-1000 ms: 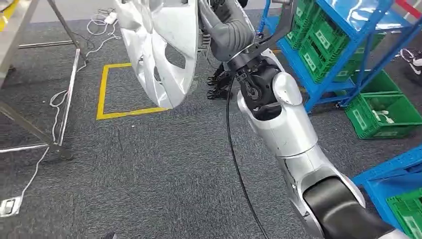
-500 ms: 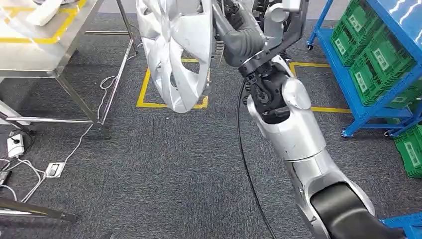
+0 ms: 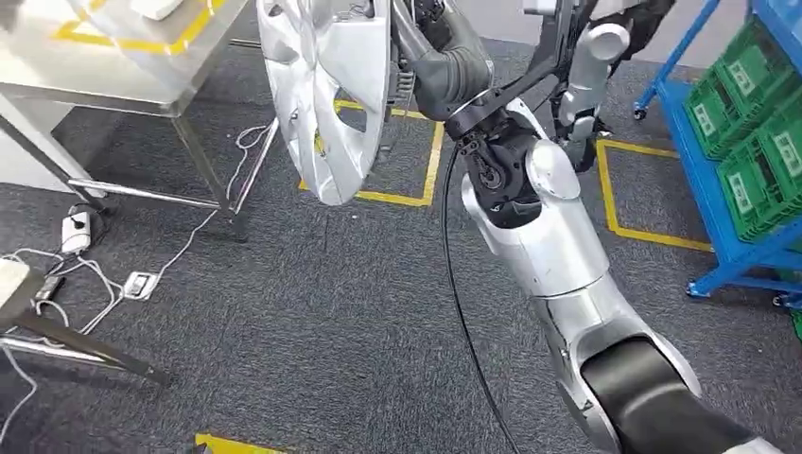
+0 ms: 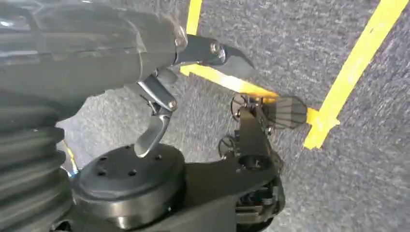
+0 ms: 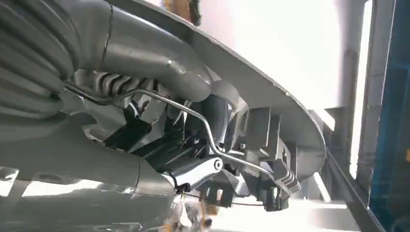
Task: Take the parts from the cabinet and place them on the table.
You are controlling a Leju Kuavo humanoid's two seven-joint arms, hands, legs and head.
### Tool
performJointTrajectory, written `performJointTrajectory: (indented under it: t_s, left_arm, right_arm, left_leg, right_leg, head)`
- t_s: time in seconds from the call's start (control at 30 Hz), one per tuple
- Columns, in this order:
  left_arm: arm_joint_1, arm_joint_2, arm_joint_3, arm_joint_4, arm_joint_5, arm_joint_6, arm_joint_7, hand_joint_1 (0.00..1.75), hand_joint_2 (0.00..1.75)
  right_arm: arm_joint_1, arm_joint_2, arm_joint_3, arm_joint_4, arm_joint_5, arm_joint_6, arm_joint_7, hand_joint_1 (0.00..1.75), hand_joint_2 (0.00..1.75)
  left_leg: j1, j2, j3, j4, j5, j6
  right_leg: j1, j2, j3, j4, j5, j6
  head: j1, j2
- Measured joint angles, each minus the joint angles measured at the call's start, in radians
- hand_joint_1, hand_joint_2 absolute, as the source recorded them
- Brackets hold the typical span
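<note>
One hubcap (image 3: 326,90) hung upright from the right hand (image 3: 416,47), whose fingers clamped its rim from behind, above the carpet and near the table (image 3: 123,71) at upper left. It looked light, thin and stiff but springy, its glossy face slippery, and its broad disc likely to swing. The rim beside the wire ring (image 5: 203,121) seemed the soundest hold; the spokes seemed likelier to crack. The left hand (image 4: 145,72) hung over the floor with nothing in it, its fingers seemingly apart.
</note>
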Motion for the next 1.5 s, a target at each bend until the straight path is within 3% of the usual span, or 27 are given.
performJointTrajectory:
  t_s: [0.07, 0.13, 0.2, 0.27, 0.3, 0.33, 0.43, 0.47, 0.5, 0.53, 0.6, 0.63, 0.7, 0.73, 0.77, 0.8, 0.87, 0.97, 1.03, 1.13, 1.2, 1.27, 1.3, 1.33, 1.37, 1.47, 1.5]
  left_arm:
    - [-0.005, 0.0, 0.0, 0.0, 0.0, 0.0, -0.006, 0.0, 1.75]
    - [-0.005, 0.0, 0.0, 0.0, 0.001, 0.0, -0.009, 0.0, 1.75]
    - [-0.004, -0.001, 0.0, 0.0, 0.002, 0.0, -0.009, 0.0, 1.75]
    - [-0.004, -0.003, 0.0, -0.001, 0.002, -0.001, -0.009, 0.0, 1.75]
    - [-0.004, -0.004, 0.0, -0.001, 0.002, -0.002, -0.01, 0.0, 1.75]
    - [-0.004, -0.005, 0.0, -0.001, 0.0, -0.003, -0.009, 0.0, 1.75]
    - [0.002, -0.002, -0.001, 0.001, -0.005, -0.014, -0.01, 0.0, 1.75]
    - [0.003, 0.003, -0.002, 0.001, -0.005, -0.018, -0.011, 0.0, 1.75]
    - [0.003, 0.003, -0.002, 0.001, -0.005, -0.019, -0.014, 0.0, 1.75]
    - [0.0, 0.005, -0.002, 0.001, -0.005, -0.018, -0.015, 0.0, 1.75]
    - [0.0, 0.005, -0.002, 0.001, -0.005, -0.018, -0.017, 0.0, 1.75]
    - [0.0, 0.005, -0.002, 0.001, -0.005, -0.018, -0.017, 0.0, 1.75]
    - [0.003, 0.005, -0.003, 0.001, -0.004, -0.018, -0.016, 0.0, 1.75]
    - [0.003, 0.006, -0.003, 0.001, -0.004, -0.018, -0.016, 0.0, 1.75]
    - [0.002, 0.006, -0.003, 0.001, -0.005, -0.017, -0.016, 0.0, 1.75]
    - [0.0, 0.005, -0.003, 0.001, -0.007, -0.017, -0.016, 0.0, 1.75]
    - [0.001, 0.006, -0.003, 0.001, -0.009, -0.016, -0.016, 0.0, 1.75]
    - [0.001, 0.008, -0.003, 0.001, -0.013, -0.019, -0.016, 0.0, 1.75]
    - [-0.002, 0.009, -0.003, 0.002, -0.013, -0.027, -0.017, 0.0, 1.75]
    - [-0.006, 0.009, -0.003, 0.005, -0.024, -0.043, -0.021, 0.0, 1.75]
    - [-0.006, 0.009, -0.003, 0.007, -0.035, -0.051, -0.019, 0.0, 1.75]
    - [-0.006, 0.009, -0.003, 0.007, -0.04, -0.045, -0.01, 0.0, 1.75]
    - [-0.006, 0.008, -0.004, 0.005, -0.041, -0.029, -0.007, 0.0, 1.75]
    - [-0.005, 0.008, -0.003, 0.0, -0.042, -0.016, -0.005, 0.0, 1.75]
    - [-0.004, 0.012, -0.004, -0.004, -0.045, -0.005, -0.004, 0.0, 1.75]
    - [0.002, 0.031, -0.004, -0.013, -0.049, 0.007, 0.006, 0.0, 1.75]
    - [0.006, 0.04, -0.004, -0.015, -0.048, 0.007, 0.006, 0.0, 1.75]
  right_arm:
    - [-0.001, -0.002, -0.004, 0.0, 0.001, -0.002, -0.001, 1.75, 1.75]
    - [0.0, -0.002, -0.006, 0.002, 0.001, -0.002, -0.001, 1.75, 1.75]
    - [0.0, -0.003, -0.006, 0.005, 0.002, -0.002, -0.002, 1.75, 1.75]
    - [-0.003, -0.003, -0.006, 0.004, 0.002, -0.002, -0.002, 1.75, 1.75]
    - [-0.005, -0.003, -0.007, 0.005, 0.002, -0.002, -0.002, 1.75, 1.75]
    - [-0.007, -0.003, -0.007, 0.005, 0.002, -0.002, -0.002, 1.75, 1.75]
    - [-0.008, -0.004, -0.007, 0.006, 0.001, 0.004, -0.004, 1.75, 1.75]
    - [-0.008, -0.003, -0.007, 0.006, -0.001, 0.005, -0.005, 1.75, 1.75]
    - [-0.008, 0.001, -0.006, 0.006, -0.001, 0.005, -0.005, 1.75, 1.75]
    - [-0.012, 0.001, -0.007, 0.006, -0.001, 0.005, -0.005, 1.75, 1.75]
    - [-0.012, 0.0, -0.007, 0.007, -0.001, 0.005, -0.005, 1.75, 1.75]
    - [-0.011, 0.0, -0.006, 0.009, -0.001, 0.005, -0.005, 1.75, 1.75]
    - [-0.007, 0.0, -0.007, 0.01, -0.001, 0.005, -0.005, 1.75, 1.75]
    - [-0.007, 0.0, -0.007, 0.011, -0.001, 0.004, -0.005, 1.75, 1.75]
    - [-0.008, 0.0, -0.007, 0.012, 0.0, 0.003, -0.005, 1.75, 1.75]
    - [-0.007, 0.0, -0.007, 0.011, 0.001, 0.002, -0.005, 1.75, 1.75]
    - [-0.011, 0.001, -0.006, 0.012, 0.004, 0.0, -0.005, 1.75, 1.75]
    - [-0.014, 0.0, -0.007, 0.012, 0.008, 0.001, -0.004, 1.75, 1.75]
    - [-0.016, 0.0, -0.007, 0.012, 0.008, 0.005, -0.003, 1.75, 1.75]
    - [-0.013, -0.005, -0.007, 0.015, 0.01, 0.007, -0.002, 1.75, 1.75]
    - [-0.008, -0.007, -0.007, 0.016, 0.011, 0.006, 0.002, 1.75, 1.75]
    - [-0.008, -0.009, -0.007, 0.014, 0.011, -0.002, 0.01, 1.75, 1.75]
    - [-0.009, -0.01, -0.008, 0.011, 0.012, -0.007, 0.011, 1.75, 1.75]
    - [-0.007, -0.01, -0.008, 0.008, 0.014, -0.007, 0.011, 1.75, 1.75]
    - [-0.007, -0.011, -0.009, 0.007, 0.018, -0.007, 0.01, 1.75, 1.75]
    - [-0.012, -0.01, -0.009, 0.005, 0.029, -0.007, 0.004, 1.75, 1.75]
    - [-0.016, -0.01, -0.009, 0.006, 0.032, -0.007, 0.0, 1.75, 1.75]
  left_leg:
    - [-0.003, -0.028, 0.0, 0.0, 0.001, 0.006]
    - [-0.01, -0.06, 0.001, 0.0, 0.001, 0.012]
    - [-0.014, -0.09, 0.004, 0.0, 0.002, 0.013]
    - [-0.016, -0.118, 0.007, 0.0, 0.003, 0.014]
    - [-0.014, -0.128, 0.005, -0.001, 0.005, 0.013]
    - [-0.012, -0.14, 0.0, 0.0, 0.008, 0.009]
    - [-0.007, -0.168, -0.006, -0.009, 0.02, -0.009]
    - [-0.01, -0.136, -0.009, -0.008, 0.013, -0.006]
    - [-0.02, -0.05, -0.019, 0.007, -0.007, -0.012]
    - [-0.015, -0.028, -0.044, 0.057, -0.043, -0.019]
    - [-0.003, -0.032, -0.111, 0.208, -0.107, -0.032]
    - [0.003, -0.036, -0.134, 0.255, -0.117, -0.04]
    - [0.013, -0.034, -0.115, 0.216, -0.074, -0.055]
    - [0.017, -0.021, -0.071, 0.139, -0.031, -0.063]
    - [0.022, 0.008, -0.019, 0.048, 0.01, -0.07]
    - [0.01, 0.07, 0.002, 0.005, -0.008, -0.079]
    - [0.007, 0.049, 0.001, 0.005, -0.005, -0.033]
    - [0.004, 0.014, -0.001, 0.005, -0.003, -0.013]
    - [0.004, -0.008, -0.001, 0.004, -0.001, -0.003]
    - [-0.003, -0.048, -0.001, 0.004, 0.001, 0.004]
    - [-0.01, -0.08, 0.0, 0.004, 0.003, 0.007]
    - [-0.014, -0.109, 0.001, 0.004, 0.006, 0.011]
    - [-0.009, -0.12, 0.0, 0.003, 0.007, 0.011]
    - [-0.013, -0.134, -0.003, 0.004, 0.01, 0.008]
    - [-0.006, -0.145, -0.006, 0.004, 0.013, 0.003]
    - [-0.004, -0.179, -0.013, -0.008, 0.027, -0.017]
    - [-0.014, -0.114, -0.018, 0.003, 0.011, -0.015]
  right_leg:
    - [0.0, 0.042, -0.069, 0.158, -0.078, -0.001]
    - [0.001, 0.049, -0.131, 0.274, -0.104, -0.009]
    - [0.009, 0.055, -0.113, 0.213, -0.04, -0.024]
    - [0.018, 0.082, -0.051, 0.048, 0.062, -0.044]
    - [0.022, 0.122, -0.028, -0.004, 0.072, -0.054]
    - [0.019, 0.123, -0.023, -0.018, 0.078, -0.054]
    - [0.025, 0.095, -0.012, -0.04, 0.075, -0.057]
    - [0.015, 0.079, -0.001, -0.067, 0.084, -0.054]
    - [0.016, 0.072, 0.004, -0.081, 0.091, -0.057]
    - [0.016, 0.062, 0.004, -0.085, 0.095, -0.058]
    - [0.013, 0.037, 0.003, -0.083, 0.094, -0.057]
    - [0.011, 0.025, 0.003, -0.083, 0.092, -0.055]
    - [0.005, 0.001, 0.003, -0.078, 0.087, -0.047]
    - [0.0, -0.01, 0.003, -0.073, 0.082, -0.04]
    - [-0.004, -0.019, 0.003, -0.062, 0.075, -0.029]
    - [-0.003, -0.025, 0.002, -0.056, 0.068, -0.019]
    - [0.007, -0.036, -0.001, -0.042, 0.06, -0.009]
    - [-0.001, -0.063, 0.006, -0.041, 0.051, 0.002]
    - [-0.008, 0.016, -0.025, 0.039, -0.011, 0.005]
    - [-0.002, 0.046, -0.129, 0.26, -0.098, -0.001]
    - [0.003, 0.051, -0.133, 0.247, -0.057, -0.016]
    - [0.015, 0.072, -0.073, 0.097, 0.038, -0.041]
    - [0.022, 0.11, -0.039, 0.015, 0.077, -0.055]
    - [0.021, 0.131, -0.02, -0.013, 0.07, -0.066]
    - [0.025, 0.124, -0.018, -0.026, 0.075, -0.059]
    - [0.023, 0.094, -0.007, -0.053, 0.079, -0.061]
    - [0.018, 0.076, 0.002, -0.073, 0.092, -0.051]
  head:
    - [0.015, 0.0]
    - [0.026, 0.0]
    - [0.028, 0.0]
    - [0.032, 0.0]
    - [0.032, 0.0]
    - [0.026, 0.0]
    - [0.035, 0.0]
    - [0.035, 0.0]
    - [0.025, 0.0]
    - [0.016, 0.0]
    - [0.005, 0.0]
    - [0.0, 0.0]
    - [-0.007, 0.0]
    - [-0.009, 0.0]
    - [-0.012, 0.0]
    - [-0.019, 0.0]
    - [-0.02, 0.0]
    - [-0.004, 0.0]
    - [0.007, 0.0]
    - [0.026, 0.0]
    - [0.032, 0.0]
    - [0.035, 0.0]
    - [0.036, 0.0]
    - [0.03, 0.0]
    - [0.031, 0.0]
    - [0.04, 0.0]
    - [0.039, 0.0]
